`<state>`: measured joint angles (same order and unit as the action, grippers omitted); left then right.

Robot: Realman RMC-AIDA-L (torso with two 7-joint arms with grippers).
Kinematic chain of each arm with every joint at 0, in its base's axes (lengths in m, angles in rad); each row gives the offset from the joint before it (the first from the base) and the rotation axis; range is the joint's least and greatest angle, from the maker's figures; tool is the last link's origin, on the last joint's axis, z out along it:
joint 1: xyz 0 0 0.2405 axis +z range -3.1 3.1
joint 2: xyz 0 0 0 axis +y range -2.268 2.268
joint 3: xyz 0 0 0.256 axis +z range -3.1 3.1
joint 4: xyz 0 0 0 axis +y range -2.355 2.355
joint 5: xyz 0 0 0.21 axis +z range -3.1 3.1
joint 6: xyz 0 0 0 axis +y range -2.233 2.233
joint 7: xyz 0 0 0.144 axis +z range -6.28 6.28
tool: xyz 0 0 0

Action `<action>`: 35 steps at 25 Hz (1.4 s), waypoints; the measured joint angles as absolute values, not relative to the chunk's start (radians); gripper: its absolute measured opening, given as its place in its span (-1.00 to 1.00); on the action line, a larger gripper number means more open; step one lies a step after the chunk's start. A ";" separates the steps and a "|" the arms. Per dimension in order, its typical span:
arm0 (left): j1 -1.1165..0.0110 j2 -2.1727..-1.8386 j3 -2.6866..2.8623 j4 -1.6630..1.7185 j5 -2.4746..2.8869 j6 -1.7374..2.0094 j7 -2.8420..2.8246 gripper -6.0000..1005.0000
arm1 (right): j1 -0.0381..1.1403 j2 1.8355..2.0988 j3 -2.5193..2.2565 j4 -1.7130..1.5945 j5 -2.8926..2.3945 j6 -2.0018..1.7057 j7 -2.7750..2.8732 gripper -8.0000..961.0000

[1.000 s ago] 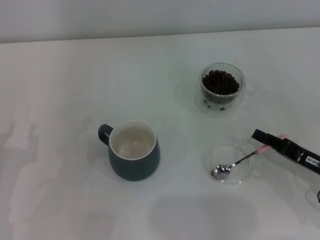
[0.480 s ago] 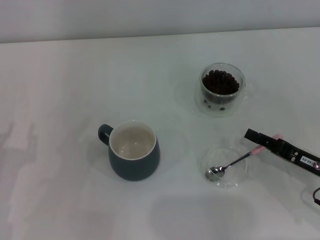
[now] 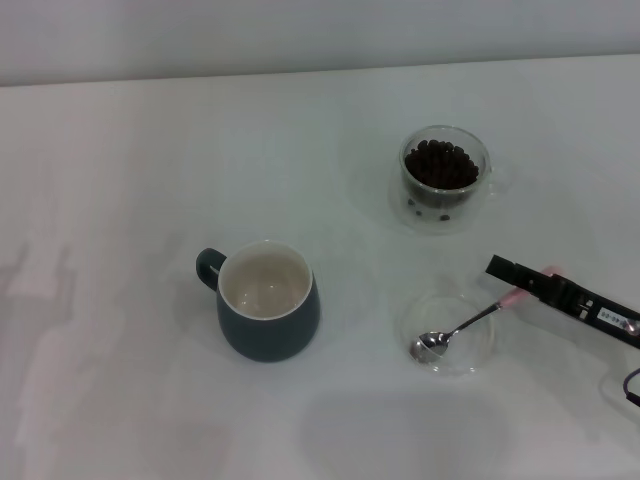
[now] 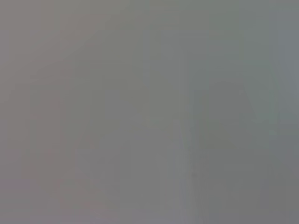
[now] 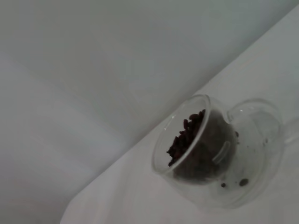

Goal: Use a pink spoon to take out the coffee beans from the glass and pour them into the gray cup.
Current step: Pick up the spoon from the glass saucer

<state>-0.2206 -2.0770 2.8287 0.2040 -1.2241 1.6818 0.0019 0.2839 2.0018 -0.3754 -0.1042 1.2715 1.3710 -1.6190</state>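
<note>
right gripper: the black right gripper (image 3: 522,279) is being seen entering from the right edge of the head view, low over the white table (image 3: 120,180); its tip is lying at the pink handle end of the spoon, and whether that handle is actually being clamped, or how far the jaws are parted, cannot be told.
spoon: the small teaspoon with a shiny metal bowl and pale pink handle end, the pink spoon (image 3: 462,326), is being seen with its bowl resting in a flat shallow clear round dish (image 3: 480,352) and its stem slanting up to the gripper.
gray cup: the squat dark blue-gray mug with a cream-white inside, the gray cup (image 3: 267,302), is standing upright to the left of the dish, well apart from it, its loop handle pointing left; its inside is being shown bare.
glass: the small clear double-walled glass (image 3: 444,178) is standing farther back, beyond the dish, on a clear saucer (image 3: 402,210).
beans: the dark brown coffee beans (image 3: 441,165) are being held heaped in the glass; in the right wrist view a few loose ones are lying on the saucer.
left gripper: not being shown in any view.
</note>
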 joint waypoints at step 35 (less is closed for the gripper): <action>-0.214 -2.077 2.829 0.178 -1.226 1.690 0.001 -0.11 | 0.320 2.001 -0.405 -0.103 1.276 1.295 -1.601 -0.05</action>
